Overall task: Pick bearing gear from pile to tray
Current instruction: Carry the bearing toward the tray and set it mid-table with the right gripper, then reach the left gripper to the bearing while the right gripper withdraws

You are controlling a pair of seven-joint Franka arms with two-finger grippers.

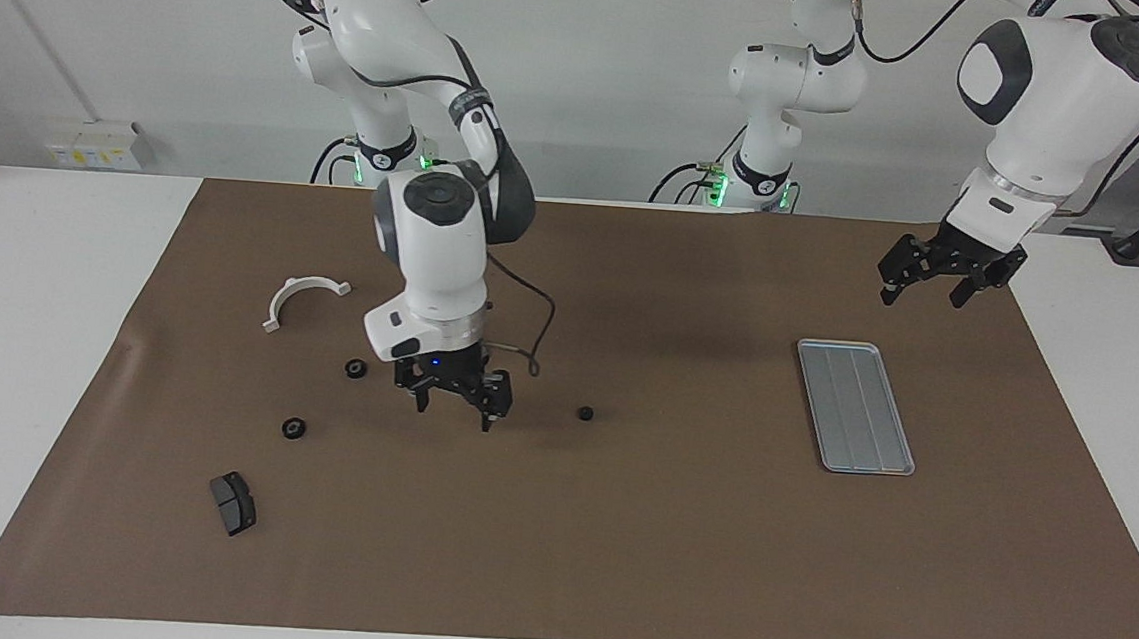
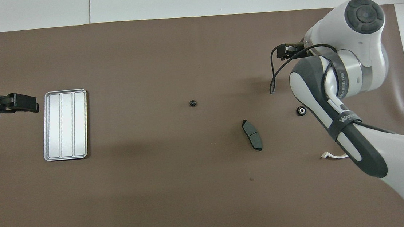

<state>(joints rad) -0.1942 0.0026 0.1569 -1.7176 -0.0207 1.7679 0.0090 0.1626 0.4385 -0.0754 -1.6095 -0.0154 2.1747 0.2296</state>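
Note:
Three small black gears lie on the brown mat point(image 1: 613, 563): one in the middle point(image 1: 585, 413) point(image 2: 192, 103), and two toward the right arm's end point(image 1: 356, 369) point(image 1: 293, 429). My right gripper point(image 1: 454, 407) hangs open and empty a little above the mat, between the gears and touching none. In the overhead view its own arm mostly covers it. The silver-grey tray point(image 1: 854, 407) point(image 2: 64, 124) lies empty toward the left arm's end. My left gripper point(image 1: 925, 292) point(image 2: 25, 103) waits open and raised beside the tray.
A white half-ring bracket point(image 1: 302, 299) lies nearer to the robots than the gears. One dark brake pad point(image 1: 233, 503) lies farther out at the right arm's end. Another brake pad point(image 2: 252, 134) shows only in the overhead view. White table borders the mat.

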